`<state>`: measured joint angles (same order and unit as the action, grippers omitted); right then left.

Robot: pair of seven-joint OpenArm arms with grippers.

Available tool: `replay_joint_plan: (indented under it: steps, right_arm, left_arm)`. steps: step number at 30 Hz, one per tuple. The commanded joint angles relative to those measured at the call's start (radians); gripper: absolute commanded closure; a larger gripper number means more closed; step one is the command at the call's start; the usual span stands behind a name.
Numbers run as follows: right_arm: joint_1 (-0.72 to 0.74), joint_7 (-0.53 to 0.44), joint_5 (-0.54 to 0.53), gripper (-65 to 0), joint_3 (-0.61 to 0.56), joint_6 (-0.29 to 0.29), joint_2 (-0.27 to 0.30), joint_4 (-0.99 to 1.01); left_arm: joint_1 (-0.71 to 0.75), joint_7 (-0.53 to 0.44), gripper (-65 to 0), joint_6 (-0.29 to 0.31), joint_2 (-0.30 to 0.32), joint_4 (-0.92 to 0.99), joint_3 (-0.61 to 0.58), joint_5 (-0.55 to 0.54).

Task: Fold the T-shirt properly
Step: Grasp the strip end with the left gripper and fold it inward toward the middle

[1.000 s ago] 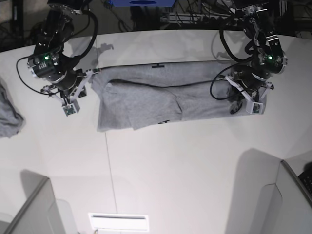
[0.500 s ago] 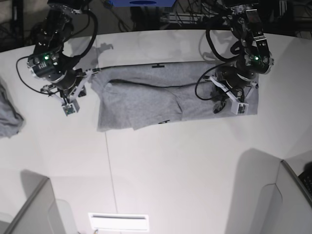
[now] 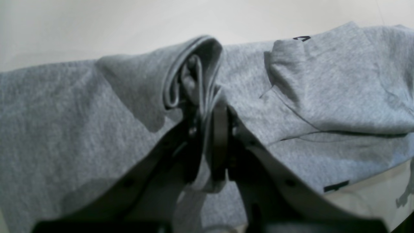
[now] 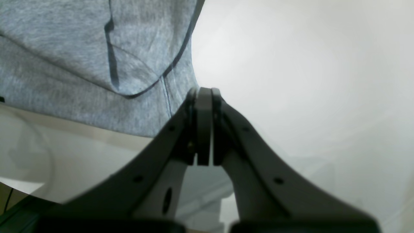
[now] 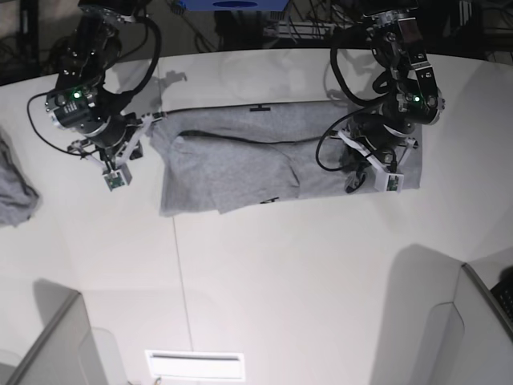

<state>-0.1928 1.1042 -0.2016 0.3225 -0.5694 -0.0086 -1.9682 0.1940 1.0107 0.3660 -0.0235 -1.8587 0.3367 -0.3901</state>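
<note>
The heather-grey T-shirt lies spread sideways across the white table, with small bits of black lettering at its edges. In the base view my left gripper hangs over the shirt's right part. The left wrist view shows this gripper shut on a bunched fold of the T-shirt, which is lifted off the rest. My right gripper sits at the shirt's left end. Seen from the right wrist, that gripper is shut with nothing between its fingers, just beside the T-shirt's edge.
A smaller grey cloth lump lies at the table's left edge. Grey panels stand at the front left and front right. A white slotted piece sits at the front edge. Cables and dark gear line the back.
My left arm has moved left over the shirt, pulling the shirt's right end inward with it. The right arm has not moved.
</note>
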Motion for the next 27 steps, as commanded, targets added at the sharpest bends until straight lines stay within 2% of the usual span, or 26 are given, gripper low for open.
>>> replay_joint_plan:
  steps: [1,7,12,22,25,27]
  right_arm:
    - [0.009,-0.012,-0.006,0.0,0.0,-0.005,0.005,-0.013]
    - [0.009,-0.012,-0.006,0.0,-0.001,-0.005,0.003,-0.013]
    - [0.009,-0.012,-0.006,0.0,-0.001,-0.005,0.003,-0.013]
    - [0.011,-0.012,-0.006,0.0,-0.001,-0.005,0.003,-0.012]
    - [0.014,-0.012,-0.006,0.0,-0.001,-0.005,0.003,-0.012]
    - [0.014,-0.012,-0.006,0.0,-0.001,-0.005,0.003,-0.006]
  left_arm:
    - [-0.009,-0.017,0.0,0.005,0.0,-0.015,0.0,-0.016]
    - [-0.021,-0.017,0.0,0.003,-0.002,-0.014,-0.044,-0.014]
    - [-0.021,-0.017,0.0,-0.077,-0.002,-0.014,-0.09,-0.014]
    - [-0.008,-0.016,0.0,-0.077,0.0,-0.014,-0.107,-0.016]
    - [-0.012,0.064,0.0,-0.077,0.0,-0.017,-0.098,-0.016]
    - [-0.017,0.079,0.0,-0.077,0.0,-0.02,-0.097,-0.016]
